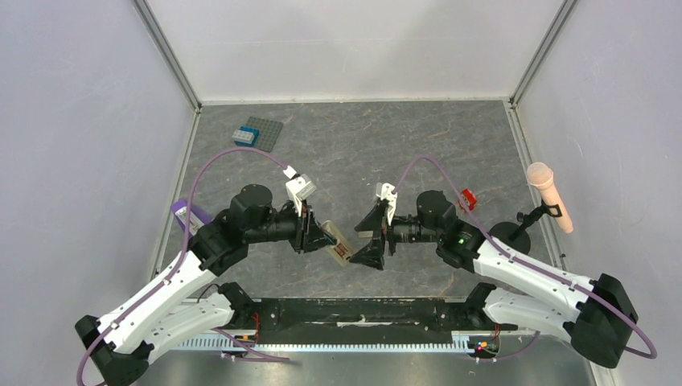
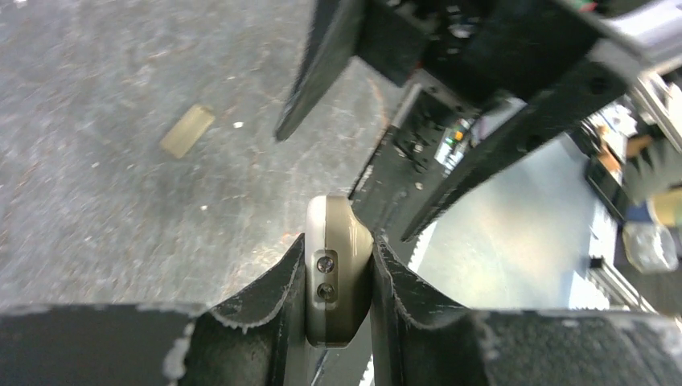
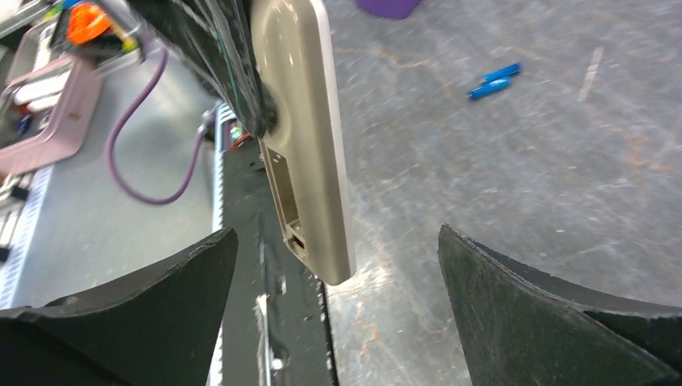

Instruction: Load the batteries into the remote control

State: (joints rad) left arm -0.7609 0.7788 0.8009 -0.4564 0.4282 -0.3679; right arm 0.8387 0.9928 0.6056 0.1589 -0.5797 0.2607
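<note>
My left gripper (image 1: 322, 236) is shut on the remote control (image 1: 338, 244) and holds it above the table near the front edge. In the left wrist view the remote (image 2: 338, 277) is seen end-on, clamped between both fingers (image 2: 265, 305). My right gripper (image 1: 355, 246) is open, and its jaws face the remote's free end from the right. In the right wrist view the remote (image 3: 306, 121) hangs between the spread fingers (image 3: 499, 297), showing an open recess (image 3: 285, 189) on its tan back. Two blue batteries (image 3: 495, 80) lie on the table beyond it.
A tan flat piece (image 2: 186, 130) lies loose on the table. A grey studded plate with a blue brick (image 1: 259, 133) sits at the back left. A purple object (image 1: 186, 211) is at the left edge, a red-and-white object (image 1: 467, 199) and a microphone (image 1: 549, 195) at the right.
</note>
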